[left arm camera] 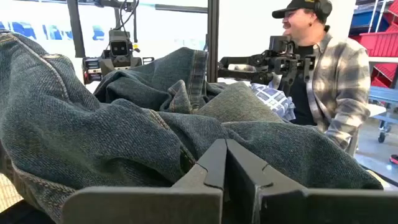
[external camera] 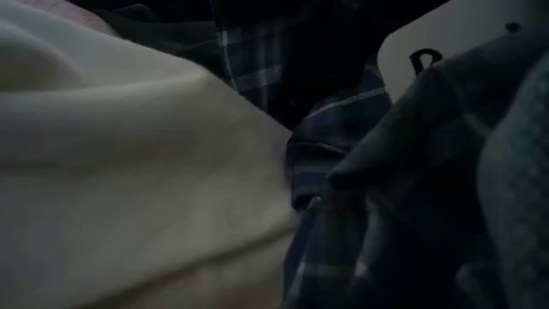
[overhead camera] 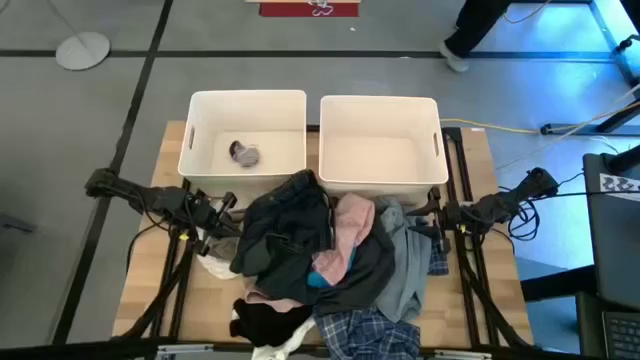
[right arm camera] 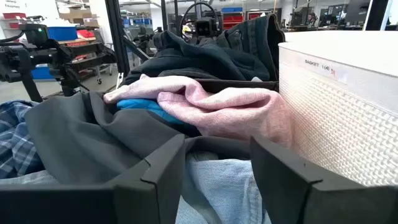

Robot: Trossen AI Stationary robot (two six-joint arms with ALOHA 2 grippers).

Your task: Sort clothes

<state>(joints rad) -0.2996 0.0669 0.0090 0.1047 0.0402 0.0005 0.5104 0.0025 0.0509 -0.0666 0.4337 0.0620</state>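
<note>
clothes pile sits mid-table, just in front of the 2 white bins, between both arms. dark denim garment is on top at the pile's left edge, touching the left gripper; its fingers are pressed together at the denim in the left wrist view, nothing visibly pinched. right gripper has fingers spread, facing the pink garment and light blue piece just ahead. judgement: left arm is nearer the denim, right is nearer pink. 1 small grey item lies in the left bin.
</note>
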